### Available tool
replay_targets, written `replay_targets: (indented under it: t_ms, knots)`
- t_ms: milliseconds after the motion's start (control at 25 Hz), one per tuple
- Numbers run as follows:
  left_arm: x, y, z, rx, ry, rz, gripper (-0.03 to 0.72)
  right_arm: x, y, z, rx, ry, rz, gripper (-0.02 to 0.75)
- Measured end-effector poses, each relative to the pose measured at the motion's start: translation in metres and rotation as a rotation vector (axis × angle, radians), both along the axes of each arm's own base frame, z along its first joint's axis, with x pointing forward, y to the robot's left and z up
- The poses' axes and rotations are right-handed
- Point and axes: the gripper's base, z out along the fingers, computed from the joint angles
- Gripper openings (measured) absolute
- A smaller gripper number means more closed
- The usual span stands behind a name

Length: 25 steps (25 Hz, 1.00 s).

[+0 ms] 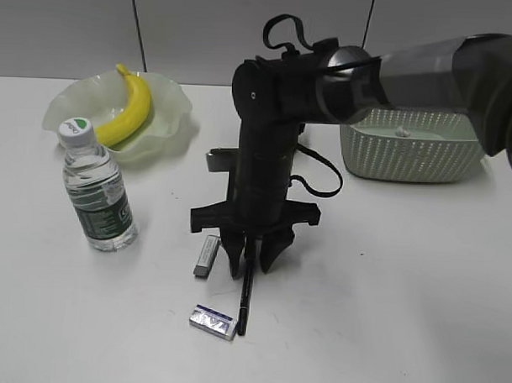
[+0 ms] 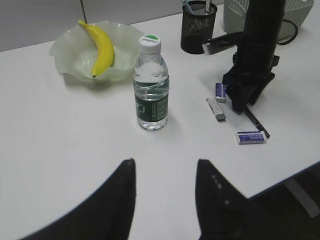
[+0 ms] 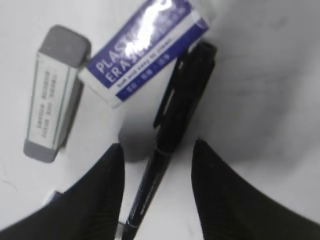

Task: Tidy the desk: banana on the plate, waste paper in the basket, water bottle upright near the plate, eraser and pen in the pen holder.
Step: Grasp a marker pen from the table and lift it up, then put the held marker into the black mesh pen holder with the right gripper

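Nearest the front edge of the desk (image 1: 420,315) lies a blue eraser (image 1: 213,322), and just beside it the pen (image 1: 244,300). Its long axis runs from the front edge toward the back, and the upper end passes between the fingers of the right gripper (image 1: 253,260). That gripper stands straight above the pen, fingers apart on either side of the barrel, not yet closed on it – so this arm is clearly the nearer one. A grey eraser (image 1: 207,255) lies just left of the gripper, and a third eraser (image 2: 219,90) a little behind it. The left gripper (image 2: 165,200) hovers apart and empty near the front left.

The pen holder (image 2: 198,31) stands toward the back, with something light blue already inside. The banana (image 1: 128,110) lies in the plate (image 1: 171,100) at the back left; the bottle (image 1: 96,190) stands upright near it. The basket (image 1: 409,146) at the back right holds a small white thing – probably the paper.
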Motion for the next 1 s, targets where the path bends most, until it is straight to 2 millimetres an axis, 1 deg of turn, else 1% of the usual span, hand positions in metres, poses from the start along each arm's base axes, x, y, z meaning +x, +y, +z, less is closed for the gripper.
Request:
replay_targets:
  t_ms: [40, 120, 200, 280, 400, 480, 520, 600, 680, 760, 840, 920, 1000]
  knots:
    - [0.000, 0.000, 0.000, 0.000, 0.000, 0.000, 0.301, 0.001, 0.001, -0.001, 0.003, -0.005, -0.002, 0.352]
    - [0.000, 0.000, 0.000, 0.000, 0.000, 0.000, 0.301, 0.001, 0.001, -0.004, 0.002, -0.005, -0.002, 0.290]
    - [0.000, 0.000, 0.000, 0.000, 0.000, 0.000, 0.301, 0.001, 0.001, -0.005, -0.010, 0.013, 0.002, 0.201]
    - [0.000, 0.000, 0.000, 0.000, 0.000, 0.000, 0.301, 0.000, -0.001, -0.007, -0.027, 0.037, 0.004, 0.088]
    - [0.000, 0.000, 0.000, 0.000, 0.000, 0.000, 0.301, 0.001, -0.007, -0.005, -0.061, 0.042, 0.017, 0.091]
    - [0.000, 0.000, 0.000, 0.000, 0.000, 0.000, 0.301, 0.003, -0.012, 0.001, -0.100, 0.006, 0.036, 0.091]
    - [0.000, 0.000, 0.000, 0.000, 0.000, 0.000, 0.301, 0.005, -0.015, 0.009, -0.117, -0.030, 0.045, 0.091]
    - [0.000, 0.000, 0.000, 0.000, 0.000, 0.000, 0.301, 0.009, -0.019, 0.037, -0.123, -0.134, 0.057, 0.091]
    - [0.000, 0.000, 0.000, 0.000, 0.000, 0.000, 0.301, 0.016, -0.025, 0.076, -0.106, -0.292, 0.060, 0.091]
    - [0.000, 0.000, 0.000, 0.000, 0.000, 0.000, 0.301, 0.025, -0.030, 0.112, -0.058, -0.479, 0.057, 0.091]
    - [0.000, 0.000, 0.000, 0.000, 0.000, 0.000, 0.301, 0.034, -0.034, 0.142, 0.000, -0.660, 0.041, 0.091]
    - [0.000, 0.000, 0.000, 0.000, 0.000, 0.000, 0.301, 0.046, -0.038, 0.161, 0.061, -0.814, 0.037, 0.091]
    - [0.000, 0.000, 0.000, 0.000, 0.000, 0.000, 0.301, 0.061, -0.042, 0.171, 0.122, -0.942, 0.042, 0.091]
